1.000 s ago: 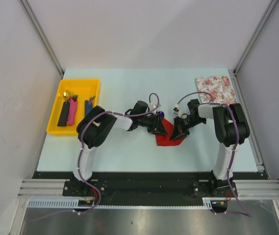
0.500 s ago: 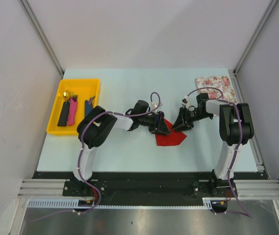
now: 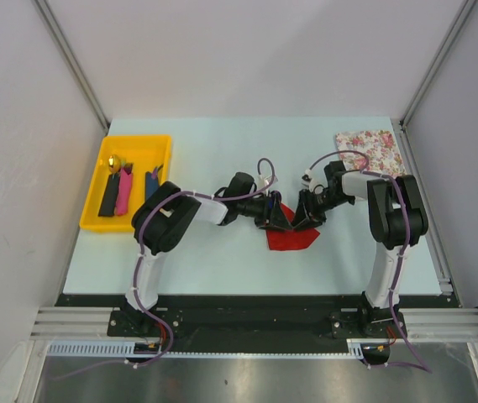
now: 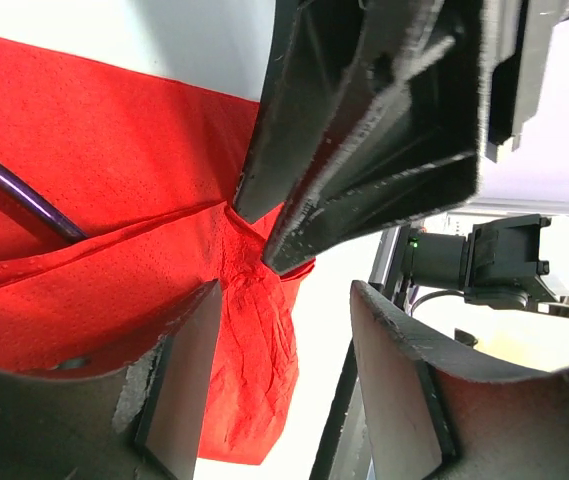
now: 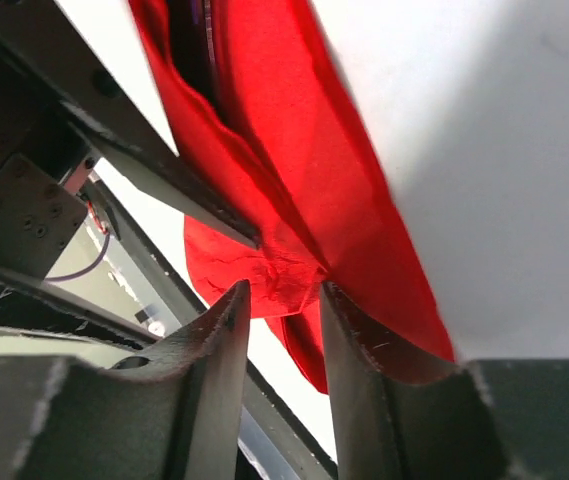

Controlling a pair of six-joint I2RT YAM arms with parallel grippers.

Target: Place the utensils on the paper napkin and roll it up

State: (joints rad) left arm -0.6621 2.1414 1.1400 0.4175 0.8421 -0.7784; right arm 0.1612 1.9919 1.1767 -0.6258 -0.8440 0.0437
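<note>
Pale table (image 3: 222,151), red napkin (image 3: 293,239) (purple utensil (image 4: 24,190) unseen from above)

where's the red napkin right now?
Top view: red napkin sits mid-table, its far edge between the left end effector and right end effector.

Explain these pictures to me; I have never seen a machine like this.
Two robot arms are bolted at the near edge of a table: the left arm and the right arm. The wide picture looks down from above. The two close-ups come from a camera on each wrist. On the table lie a red paper napkin, a yellow tray holding pink, black and blue utensils, and a flowered sheet. A purple utensil shows under the napkin's fold. The right hand is part open at a crumpled bit of the napkin. The left hand is open right beside it.
</note>
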